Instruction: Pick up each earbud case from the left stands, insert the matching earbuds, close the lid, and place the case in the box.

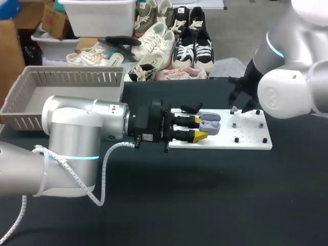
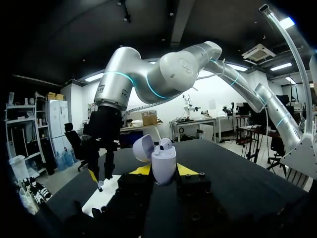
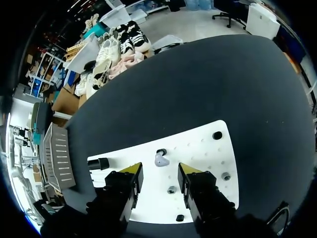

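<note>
With the fingers of the left gripper [image 1: 200, 128] clamped on the open case [image 1: 211, 123] over the white board [image 1: 246, 141] and the fingers of the right gripper [image 3: 157, 174] apart above the loose earbud [image 3: 161, 159] there, an off-centre pinch may flick it away.

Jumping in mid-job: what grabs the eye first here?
The left gripper is shut on an open lavender earbud case with a seated earbud inside, over the white board. The right gripper hangs open above a loose earbud lying on that board.
</note>
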